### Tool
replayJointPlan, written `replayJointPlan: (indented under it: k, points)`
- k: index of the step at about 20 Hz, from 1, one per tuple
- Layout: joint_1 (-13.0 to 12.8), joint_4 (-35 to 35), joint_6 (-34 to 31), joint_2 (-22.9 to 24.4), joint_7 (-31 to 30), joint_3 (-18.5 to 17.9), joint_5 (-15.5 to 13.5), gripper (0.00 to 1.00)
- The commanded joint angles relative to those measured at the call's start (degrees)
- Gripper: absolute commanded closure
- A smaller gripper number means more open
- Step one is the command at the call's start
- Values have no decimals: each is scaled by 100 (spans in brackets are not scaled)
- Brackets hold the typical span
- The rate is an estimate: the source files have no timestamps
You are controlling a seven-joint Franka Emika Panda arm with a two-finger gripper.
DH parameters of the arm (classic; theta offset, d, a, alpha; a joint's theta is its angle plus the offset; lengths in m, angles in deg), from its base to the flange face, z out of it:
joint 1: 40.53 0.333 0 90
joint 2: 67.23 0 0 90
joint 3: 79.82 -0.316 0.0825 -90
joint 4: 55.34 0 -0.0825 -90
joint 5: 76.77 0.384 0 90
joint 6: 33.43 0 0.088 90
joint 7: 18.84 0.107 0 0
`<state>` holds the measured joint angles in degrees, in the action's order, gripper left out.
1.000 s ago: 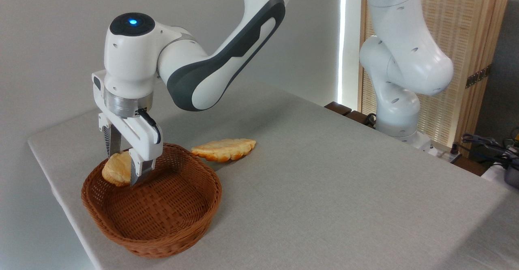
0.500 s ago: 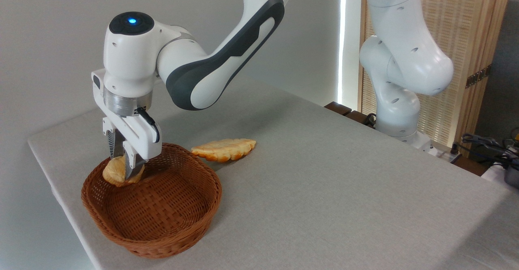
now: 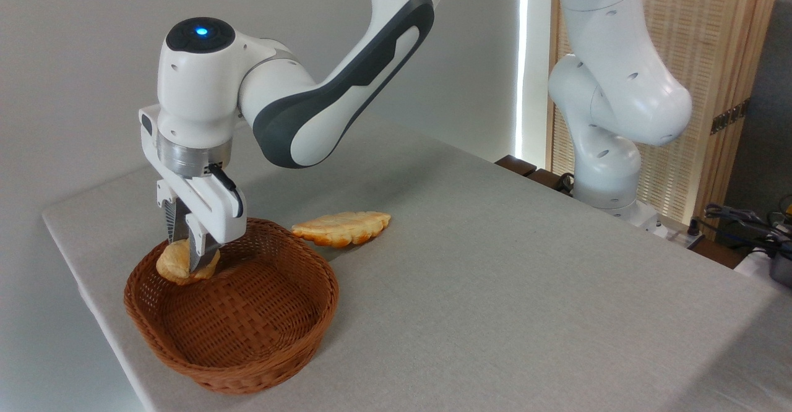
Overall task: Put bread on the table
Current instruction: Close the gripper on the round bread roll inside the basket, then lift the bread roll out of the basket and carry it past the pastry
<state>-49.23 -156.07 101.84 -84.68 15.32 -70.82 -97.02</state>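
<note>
At the left end of the surface (image 3: 495, 288), the hand (image 3: 187, 256) points down at a tilt into the wicker basket (image 3: 232, 338), its two fingers clenched on the bread (image 3: 173, 265). The bread sits at the basket's far-left inner wall, just below the rim line; whether it touches the weave cannot be told. Just right of the basket's far rim, a flat scalloped pastry (image 3: 342, 227) lies on the grey surface, apart from the basket.
</note>
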Motion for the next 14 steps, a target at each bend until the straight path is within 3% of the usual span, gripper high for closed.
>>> replayJointPlan:
  k: [1,5,11,14]
  points:
    - [45,27,-70,128,82,-21,-92,78]
    - [71,27,-501,400,109,-91,-84,75]
    - [62,10,-1483,1049,91,-557,13,71]
    - [62,1,-1994,1331,126,-846,311,71]
